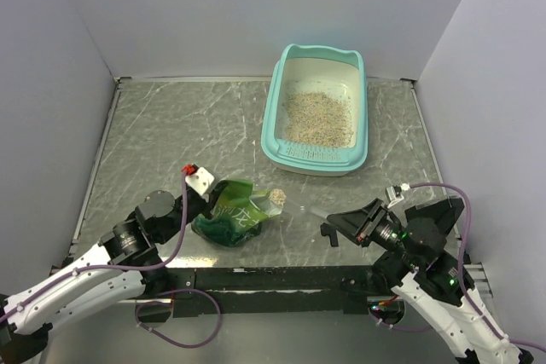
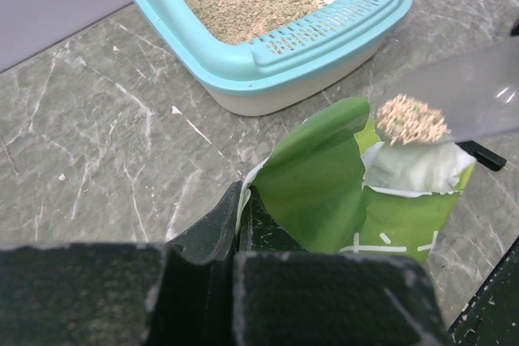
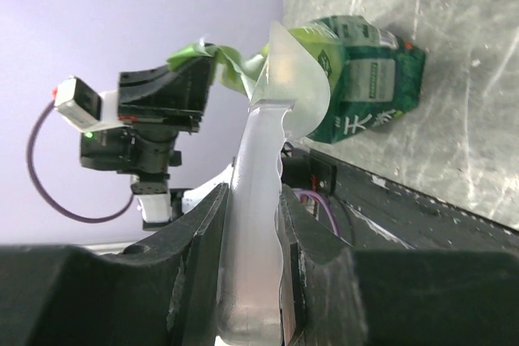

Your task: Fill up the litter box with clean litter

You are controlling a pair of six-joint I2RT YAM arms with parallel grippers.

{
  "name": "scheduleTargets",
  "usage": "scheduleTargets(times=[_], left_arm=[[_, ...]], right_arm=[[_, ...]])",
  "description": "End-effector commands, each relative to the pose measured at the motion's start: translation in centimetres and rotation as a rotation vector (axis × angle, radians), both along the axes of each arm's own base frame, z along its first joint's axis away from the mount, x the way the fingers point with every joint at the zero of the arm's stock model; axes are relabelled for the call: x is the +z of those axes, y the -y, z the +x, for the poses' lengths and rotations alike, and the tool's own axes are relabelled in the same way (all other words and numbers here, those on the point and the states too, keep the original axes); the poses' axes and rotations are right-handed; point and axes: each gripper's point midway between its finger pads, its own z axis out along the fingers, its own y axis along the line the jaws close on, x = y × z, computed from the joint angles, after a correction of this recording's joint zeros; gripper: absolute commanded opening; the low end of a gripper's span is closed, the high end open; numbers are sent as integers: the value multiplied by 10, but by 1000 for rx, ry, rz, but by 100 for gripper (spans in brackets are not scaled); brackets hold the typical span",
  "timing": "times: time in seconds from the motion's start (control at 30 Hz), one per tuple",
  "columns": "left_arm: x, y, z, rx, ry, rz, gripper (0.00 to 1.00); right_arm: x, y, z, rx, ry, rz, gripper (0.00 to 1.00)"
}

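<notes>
Top external, litter box (image 1: 316, 156) well beyond jaws

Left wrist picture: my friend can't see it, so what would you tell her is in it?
A black left gripper pinches the edge of a green crinkled pouch, while a clear plastic scoop holds a heap of beige litter granules at the pouch's open top. Behind, on the grey marbled table, sits a teal plastic litter box holding more granules.

A green pouch (image 1: 232, 217) sits open on the grey marbled surface (image 1: 171, 134). A clear plastic scoop (image 2: 478, 91) hovers at its mouth.
</notes>
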Motion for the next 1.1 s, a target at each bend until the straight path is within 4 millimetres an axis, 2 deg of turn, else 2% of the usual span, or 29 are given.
scheduleTargets(times=[0.0,0.1,0.4,0.57,0.63,0.67,0.7,0.8,0.9,1.0,1.03,1.07], left_arm=[[13,-9,6,61,22,-24,1],[14,-13,9,89,23,-22,1],[14,-15,11,102,21,-15,1],[17,-16,10,102,27,-24,1],[18,-17,9,102,30,-28,1],[18,-17,9,102,30,-28,1],[19,-17,9,104,32,-30,1],[19,-17,9,104,32,-30,1],[20,-17,9,101,33,-33,1],[22,-18,8,102,36,-37,1],[22,-19,8,104,35,-38,1],[22,-18,8,102,36,-39,1]], right_arm=[[89,31,-25,-52,292,236,0],[105,35,-24,-72,319,233,0],[122,45,13,-247,300,240,0],[130,49,44,-377,290,251,0],[126,47,57,-414,279,229,0],[132,47,62,-433,290,246,0],[126,46,74,-466,280,223,0],[128,43,97,-537,289,195,0],[122,40,121,-603,266,124,0],[109,43,145,-689,257,34,0],[107,49,152,-740,266,-12,0],[111,51,157,-759,258,-30,0]])
